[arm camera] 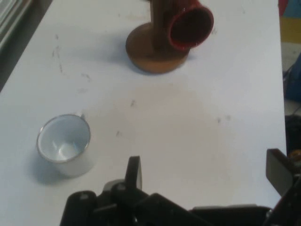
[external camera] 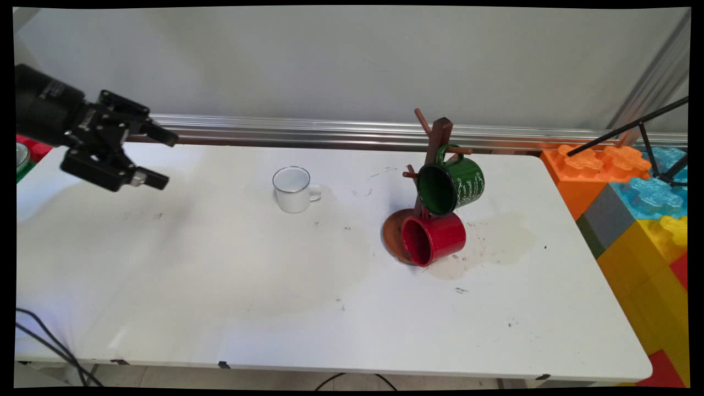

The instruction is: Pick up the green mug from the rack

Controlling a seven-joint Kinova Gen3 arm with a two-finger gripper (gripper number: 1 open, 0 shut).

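My black gripper hangs open above the table's far left, fingers pointing right, holding nothing. A white enamel mug stands upright on the table to its right, handle turned right; in the hand view the white mug lies at lower left, beyond my open gripper. Further right stands a brown wooden mug tree on a round base. A green mug hangs from an upper peg and a red mug from a lower one, mouths facing the camera. The red mug shows at the hand view's top.
The white table carries dark scuffs and a stain near the tree. Big orange, blue and yellow toy blocks stand stacked past the right edge, with a black tripod leg above. A metal rail runs along the back edge.
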